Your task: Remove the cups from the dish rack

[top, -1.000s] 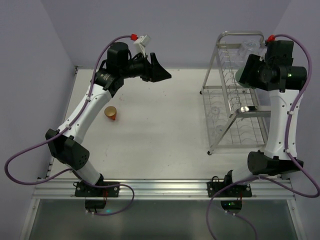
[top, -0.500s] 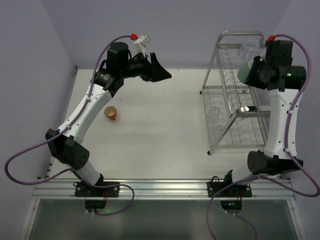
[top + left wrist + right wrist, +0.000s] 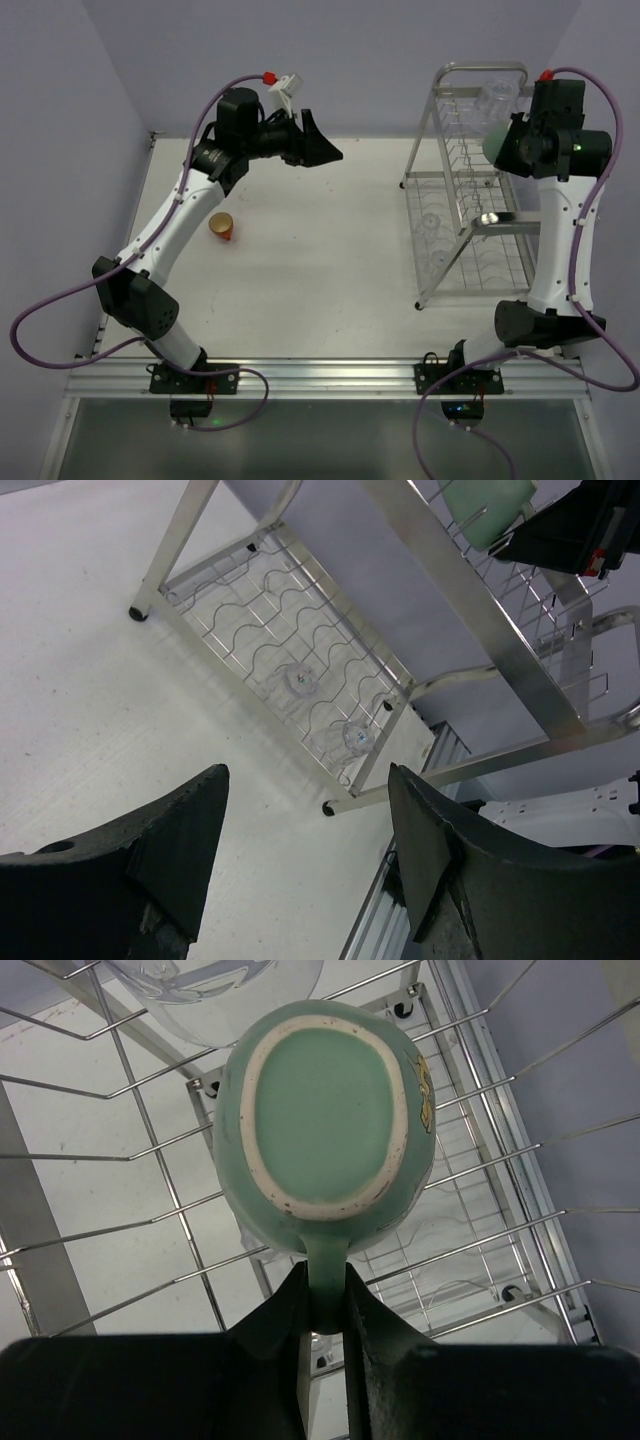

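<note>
My right gripper (image 3: 325,1290) is shut on the handle of the mint-green mug (image 3: 325,1110), whose base faces the camera inside the upper tier of the dish rack (image 3: 25,1220). From above, the mug (image 3: 494,146) shows beside the right gripper (image 3: 505,150), high in the silver wire rack (image 3: 482,66). A clear glass tumbler (image 3: 215,990) sits just beyond the mug on the top tier (image 3: 497,97). The orange-red mug (image 3: 222,227) lies on the table at the left. My left gripper (image 3: 325,150) hangs open and empty above the table's far middle; its wrist view faces the rack (image 3: 470,610).
An aluminium rail (image 3: 320,378) runs along the near table edge. Purple walls close the back and sides. The rack's lower wire shelf (image 3: 250,630) carries two small clear round pieces (image 3: 303,680). A small shiny glint shows on the rack's metal frame.
The right gripper has closed onto the green mug's handle, and the mug now shows beside it in the top view. The left arm has stayed still.
</note>
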